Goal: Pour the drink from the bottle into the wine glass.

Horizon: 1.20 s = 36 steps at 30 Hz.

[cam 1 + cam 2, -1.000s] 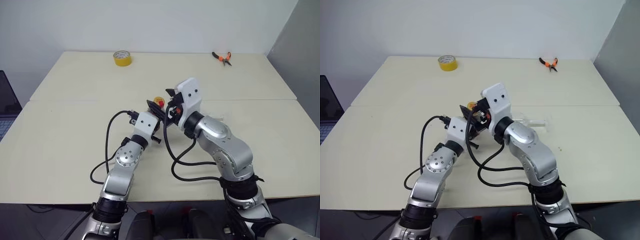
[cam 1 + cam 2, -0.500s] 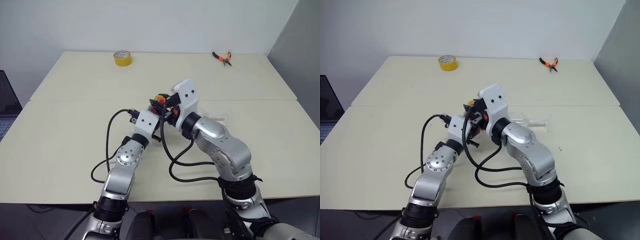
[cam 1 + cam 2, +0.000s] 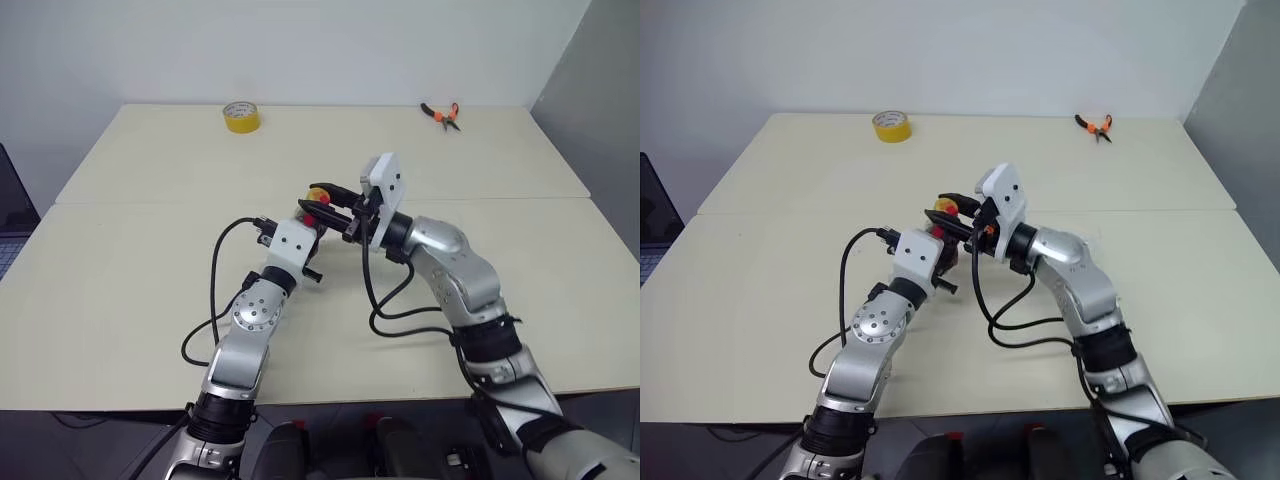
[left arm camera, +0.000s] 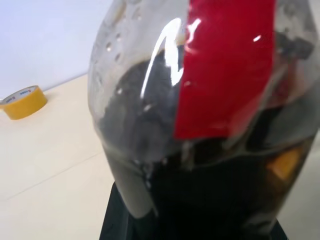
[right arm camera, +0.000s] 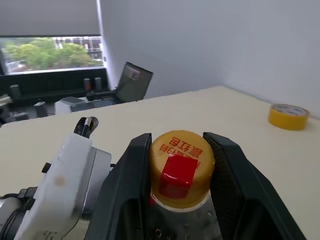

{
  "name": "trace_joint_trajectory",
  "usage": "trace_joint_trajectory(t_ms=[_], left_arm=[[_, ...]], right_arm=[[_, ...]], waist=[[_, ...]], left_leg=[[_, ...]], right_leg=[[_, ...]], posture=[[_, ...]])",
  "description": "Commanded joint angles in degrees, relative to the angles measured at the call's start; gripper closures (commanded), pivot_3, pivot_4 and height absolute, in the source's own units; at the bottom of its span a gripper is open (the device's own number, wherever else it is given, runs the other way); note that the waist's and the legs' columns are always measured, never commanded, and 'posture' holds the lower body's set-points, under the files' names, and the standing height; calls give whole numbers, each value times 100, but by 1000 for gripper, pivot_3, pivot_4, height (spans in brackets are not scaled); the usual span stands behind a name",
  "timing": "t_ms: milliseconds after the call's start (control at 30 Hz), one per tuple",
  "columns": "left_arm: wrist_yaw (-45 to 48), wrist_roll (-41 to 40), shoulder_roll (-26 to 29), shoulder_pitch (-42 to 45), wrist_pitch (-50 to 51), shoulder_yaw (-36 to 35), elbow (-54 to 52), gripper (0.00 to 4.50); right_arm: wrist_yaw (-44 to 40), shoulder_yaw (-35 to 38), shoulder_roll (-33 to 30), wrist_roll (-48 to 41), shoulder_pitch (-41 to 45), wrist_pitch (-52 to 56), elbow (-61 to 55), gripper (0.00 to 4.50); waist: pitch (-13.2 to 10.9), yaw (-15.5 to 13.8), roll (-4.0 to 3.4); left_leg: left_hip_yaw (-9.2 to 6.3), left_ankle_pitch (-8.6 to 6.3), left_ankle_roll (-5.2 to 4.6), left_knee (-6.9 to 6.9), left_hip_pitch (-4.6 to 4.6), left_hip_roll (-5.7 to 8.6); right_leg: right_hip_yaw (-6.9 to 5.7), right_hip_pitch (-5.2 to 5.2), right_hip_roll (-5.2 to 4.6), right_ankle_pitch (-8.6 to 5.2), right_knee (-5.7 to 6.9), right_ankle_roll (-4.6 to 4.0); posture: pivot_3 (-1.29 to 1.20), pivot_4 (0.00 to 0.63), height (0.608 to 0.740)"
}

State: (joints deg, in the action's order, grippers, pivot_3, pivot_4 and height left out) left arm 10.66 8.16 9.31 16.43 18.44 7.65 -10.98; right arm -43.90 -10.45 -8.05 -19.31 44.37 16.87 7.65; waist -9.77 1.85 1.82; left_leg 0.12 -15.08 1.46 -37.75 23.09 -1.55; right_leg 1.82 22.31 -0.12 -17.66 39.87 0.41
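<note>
From the left eye view, the task stands at its opening stage: the bottle [image 3: 313,212] is held off the counter [image 3: 150,260] near its middle, the left claw [image 3: 304,222] clamped on the bottle's body from 7 o'clock, and the right claw [image 3: 330,196] reaching in from 3 o'clock with its fingers set on either side of the yellow cap [image 3: 318,196]. The cap is not yet off, so nothing has been poured; unscrewing, tipping and filling all remain, in my judgement. The right eye view shows the same arrangement, and I cannot make out the wine glass with any certainty; its place behind the right arm cannot be confirmed. Away from the work, a yellow tape roll [image 3: 890,125] lies at 11 o'clock on the far part of the counter and orange-handled pliers [image 3: 1095,125] at 1 o'clock, both well apart from the arms and obstructing nothing. The left wrist view presents the bottle pressed close, its red label [image 4: 227,65] above the drink [image 4: 210,190], which is dark and fills the lower body. The right wrist view confirms both black fingers [image 5: 127,190] touching the sides of the cap, closed on it. The chief obstacle to pouring is the cap itself; loose cables near the arms are a minor snag risk.
</note>
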Motion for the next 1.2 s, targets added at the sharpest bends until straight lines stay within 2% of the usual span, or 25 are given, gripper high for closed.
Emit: trace_joint_trajectory(t_ms=[33,67,267,367,500,667,867,933,1200], left_arm=[[22,-26,-2,-22,-97,16,-309,3782],[17,-24,-8,-28,-89,13,-318,3782],[5,-14,-17,-80,-67,19,-382,3783],[-10,-13,-30,-103,-56,25,-407,3783],[-24,-16,-35,-98,-48,17,-407,3783],[-27,-13,-37,-94,-52,21,-381,3783],[-7,-10,-62,-49,-80,75,-323,3783],[2,-13,-63,-28,-97,77,-294,3783],[-3,-16,-64,-25,-117,80,-270,3783]], right_arm=[[-343,307,-85,-96,349,-398,419,3227],[-408,298,-82,-117,372,-380,463,3227],[-497,297,-45,-121,334,-312,437,1129],[-91,365,57,-154,117,-41,-120,51],[457,221,106,-140,-389,506,-1419,0],[1301,-234,42,568,-948,863,-2586,0],[1856,-437,114,1029,-1004,994,-2662,0],[2144,-329,227,1142,-915,1059,-2481,0],[2352,-9,215,1105,-824,1185,-2303,0]], waist=[[-1,-12,0],[-1,-16,0],[-1,-20,0],[-1,-21,-1],[-1,-23,-1],[-1,-21,-1],[-1,-22,0],[-1,-21,0],[-1,-22,0]], left_leg=[[1,0,0,0,1,0],[1,0,0,-1,4,1],[0,0,0,-8,7,3],[-2,0,0,-6,7,2],[-3,0,1,-5,13,1],[-5,0,1,-7,13,2],[-6,0,2,-7,11,3],[-5,0,2,-8,11,3],[-4,0,2,-7,11,4]], right_leg=[[1,0,-1,0,-1,0],[1,0,-3,0,-3,-1],[-1,0,-11,1,0,0],[-2,0,-10,1,1,0],[-2,2,-10,1,-1,0],[-3,3,-10,0,1,0],[-5,3,-9,0,1,1],[-3,3,-9,0,1,1],[-3,3,-9,0,-1,0]], posture=[[0,150,740],[0,150,740],[0,150,740],[0,150,740],[0,150,740],[0,150,740],[0,150,740],[0,150,740],[0,150,740]])
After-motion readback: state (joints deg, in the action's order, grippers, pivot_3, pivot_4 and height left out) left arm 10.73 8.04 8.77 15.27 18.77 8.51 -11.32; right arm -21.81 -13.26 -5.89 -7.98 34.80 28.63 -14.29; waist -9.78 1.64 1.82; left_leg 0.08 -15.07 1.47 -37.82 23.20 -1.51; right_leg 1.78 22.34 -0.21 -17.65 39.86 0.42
